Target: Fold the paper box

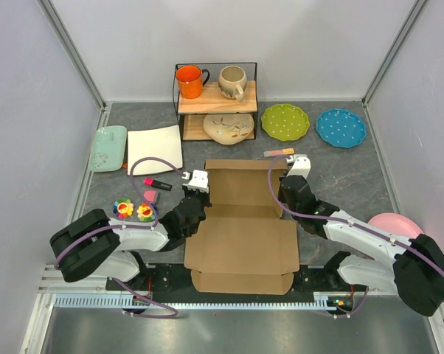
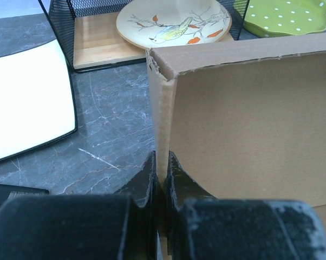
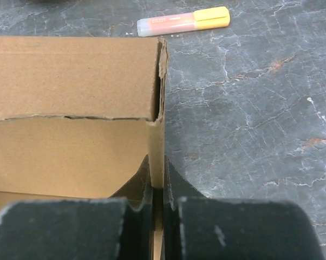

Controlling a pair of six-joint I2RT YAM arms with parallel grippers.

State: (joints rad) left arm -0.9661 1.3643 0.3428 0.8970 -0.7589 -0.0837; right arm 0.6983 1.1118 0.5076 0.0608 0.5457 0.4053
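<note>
Brown corrugated paper box (image 1: 240, 236) is lying part-folded at mid-table (image 1: 340, 169) between both arms. Its long axis is running from the arms' bases toward the shelf (image 1: 214, 105), with the flat lid panel pointing at the bases and the walled tray end facing away. Left gripper (image 2: 161, 162) is pinching the left upright wall; right gripper (image 3: 157, 170) is pinching the right one. Orange-and-yellow highlighter (image 3: 183, 20) is lying just beyond the far right corner, its print too small for reading.

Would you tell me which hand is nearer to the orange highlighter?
Right. The right hand pinches the right wall of the paper box, the highlighter just past its far corner; the left hand pinches the opposite wall, across the box.
</note>
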